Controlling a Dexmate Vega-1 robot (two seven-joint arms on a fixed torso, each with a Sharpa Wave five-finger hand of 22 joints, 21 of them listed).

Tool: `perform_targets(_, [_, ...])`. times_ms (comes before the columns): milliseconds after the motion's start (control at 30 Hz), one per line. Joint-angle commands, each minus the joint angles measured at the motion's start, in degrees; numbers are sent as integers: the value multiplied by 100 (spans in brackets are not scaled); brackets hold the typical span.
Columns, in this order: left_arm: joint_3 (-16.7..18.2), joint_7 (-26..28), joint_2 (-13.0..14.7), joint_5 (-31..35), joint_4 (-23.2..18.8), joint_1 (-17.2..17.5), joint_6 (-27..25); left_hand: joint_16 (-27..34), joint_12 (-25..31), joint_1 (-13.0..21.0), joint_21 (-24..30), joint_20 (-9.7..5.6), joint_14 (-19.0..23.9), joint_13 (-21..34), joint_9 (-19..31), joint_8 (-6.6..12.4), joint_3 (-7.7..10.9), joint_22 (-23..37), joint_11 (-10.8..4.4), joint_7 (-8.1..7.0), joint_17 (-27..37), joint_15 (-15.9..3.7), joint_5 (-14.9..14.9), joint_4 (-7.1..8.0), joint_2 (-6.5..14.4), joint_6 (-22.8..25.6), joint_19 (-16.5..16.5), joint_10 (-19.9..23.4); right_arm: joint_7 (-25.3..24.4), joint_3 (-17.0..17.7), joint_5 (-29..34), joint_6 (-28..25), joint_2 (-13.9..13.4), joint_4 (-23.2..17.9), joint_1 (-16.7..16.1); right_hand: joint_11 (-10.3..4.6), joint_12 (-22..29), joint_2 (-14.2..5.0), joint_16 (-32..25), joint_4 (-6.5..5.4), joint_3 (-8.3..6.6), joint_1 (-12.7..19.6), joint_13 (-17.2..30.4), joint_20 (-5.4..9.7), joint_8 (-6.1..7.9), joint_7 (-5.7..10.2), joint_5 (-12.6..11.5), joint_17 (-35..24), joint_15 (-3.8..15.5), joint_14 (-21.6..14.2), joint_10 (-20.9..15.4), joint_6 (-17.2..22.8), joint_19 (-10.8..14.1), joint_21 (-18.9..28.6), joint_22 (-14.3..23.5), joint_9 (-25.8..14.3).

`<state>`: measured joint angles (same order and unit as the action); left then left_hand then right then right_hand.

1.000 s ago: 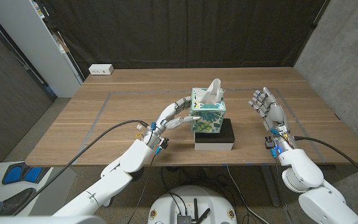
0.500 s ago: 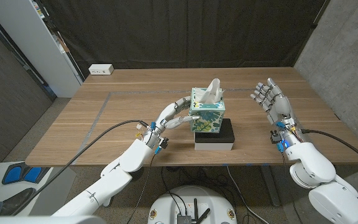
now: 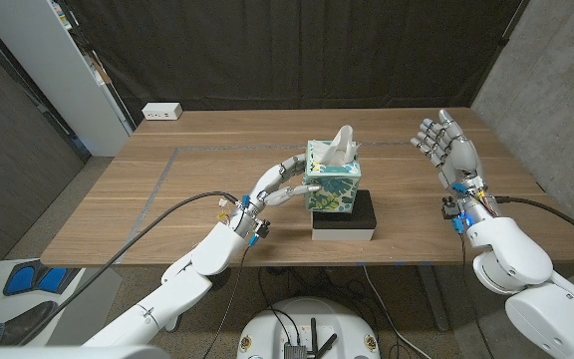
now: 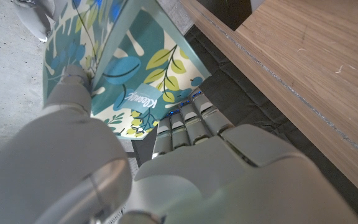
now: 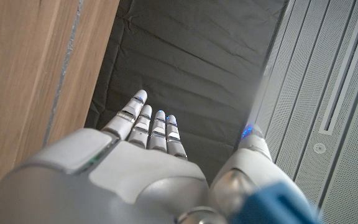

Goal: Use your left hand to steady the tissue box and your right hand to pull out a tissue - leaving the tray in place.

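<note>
Tissue box (image 3: 335,185): a teal cube box with a leaf print, held upright in the air above the black tray (image 3: 345,218) near the middle of the tabletop (image 3: 167,189); in the left wrist view the box (image 4: 135,81) is seen close up with its printed side facing the palm.
Tissue (image 3: 341,147): a white sheet sticks up out of the box top, free of both hands.
Left hand (image 3: 279,184): pressed against the box's left side, fingers (image 4: 185,121) reaching along its wall and thumb by its near face, grasping the box.
Right hand (image 3: 448,148): raised over the tabletop's right part, well apart from the box, fingers (image 5: 146,121) straight and spread, released and holding nothing.
Tray: lies flat under the box, its near part showing in front of it.
White power strip (image 3: 162,112): at the far left edge of the tabletop.
</note>
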<state>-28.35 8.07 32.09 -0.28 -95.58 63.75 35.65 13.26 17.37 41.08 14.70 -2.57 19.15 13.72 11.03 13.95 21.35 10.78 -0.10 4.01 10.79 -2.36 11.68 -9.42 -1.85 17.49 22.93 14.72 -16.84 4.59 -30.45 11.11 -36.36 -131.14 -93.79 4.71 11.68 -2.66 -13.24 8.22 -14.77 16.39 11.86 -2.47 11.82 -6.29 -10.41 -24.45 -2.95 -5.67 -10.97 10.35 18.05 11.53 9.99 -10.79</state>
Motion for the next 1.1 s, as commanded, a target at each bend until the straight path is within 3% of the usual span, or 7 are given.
perform_targets(33, [-5,-30,21,14,-37,-19,-20,-22,-10,41,-20,-27,26,22,22,-14,-19,14,-7,3,10,-121,32,13,49,73,27,47,-36,331,47,-435,107,-431,-36,-16,35,2,-15,19,-1,-38,5,8,-5,-24,-21,-4,2,-39,-31,29,61,15,17,-17])
perform_targets(467, [-18,-102,23,-120,17,-33,20,-28,-19,48,-25,-27,36,26,23,-30,-27,14,-10,-4,11,-127,33,12,54,77,31,59,-21,416,366,-561,252,-488,-76,-45,18,-11,-33,23,-13,-27,1,35,-4,-22,-29,1,9,-95,-8,48,92,22,18,-16])
perform_targets(767, [-7,-106,19,-111,22,-50,18,-33,-25,53,-29,-27,38,28,24,-37,-31,14,-10,-4,11,-124,33,13,61,86,33,66,-69,448,915,-578,294,-495,-110,-77,35,-31,-22,28,-30,-7,1,14,35,-7,-37,4,3,-72,-59,161,62,8,20,-18])
perform_targets(867, [-8,-94,1,-104,36,-56,34,-33,-29,53,-30,-26,43,29,24,-40,-34,14,-21,-1,12,-125,33,15,63,90,34,65,-168,457,1304,-643,274,-515,-135,-13,65,-39,-37,31,-37,2,0,46,44,-12,-39,7,48,-116,-149,199,97,21,21,-19])
perform_targets(1100, [-14,-98,-8,-78,39,-79,36,-36,-34,55,-33,-21,47,31,25,-45,-38,13,-29,-3,12,-121,33,15,66,97,36,68,-357,449,2090,-830,303,-603,-146,-22,60,-40,-44,38,-44,16,-1,94,43,-10,-42,11,72,-142,-152,214,139,34,21,-19])
